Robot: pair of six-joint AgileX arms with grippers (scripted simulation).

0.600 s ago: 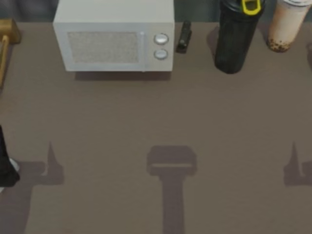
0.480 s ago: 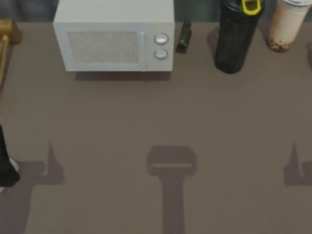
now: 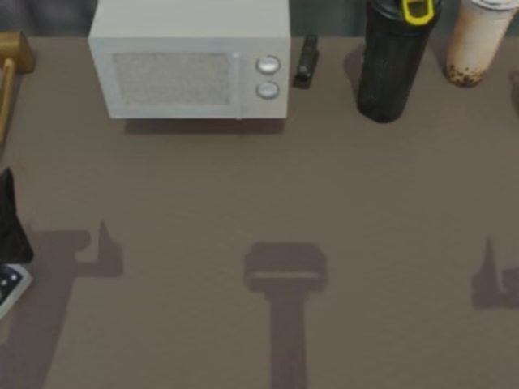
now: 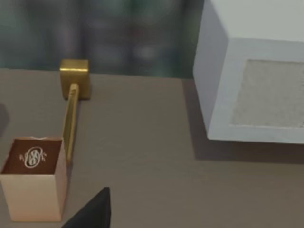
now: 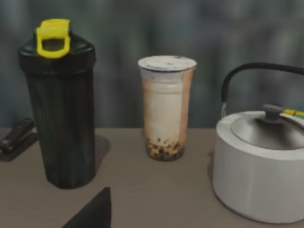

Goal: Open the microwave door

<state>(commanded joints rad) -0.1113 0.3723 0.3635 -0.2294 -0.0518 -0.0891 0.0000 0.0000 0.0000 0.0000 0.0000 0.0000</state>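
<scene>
The white microwave (image 3: 189,58) stands at the back of the table, left of centre. Its door (image 3: 170,79), with the speckled grey mesh window, lies flat against the front, beside two round knobs (image 3: 268,77). My left gripper (image 3: 11,215) is at the table's left edge, well in front of the microwave and apart from it. It is open and holds nothing. In the left wrist view one dark fingertip (image 4: 95,213) shows, with the microwave (image 4: 251,71) ahead. My right gripper (image 5: 135,218) is out of the top view; it is open, with one fingertip (image 5: 95,213) showing.
A tall black bottle (image 3: 393,61) with a yellow loop, a bubble tea cup (image 3: 478,40) and a small black object (image 3: 306,61) stand at the back right. A silver kettle (image 5: 261,161) sits by the cup. A gold hammer (image 4: 71,104) and a copper box (image 4: 33,175) lie at the left.
My left arm has moved toward the back of the table along the left edge, and its shadow has shifted up and to the right. The microwave door has not moved.
</scene>
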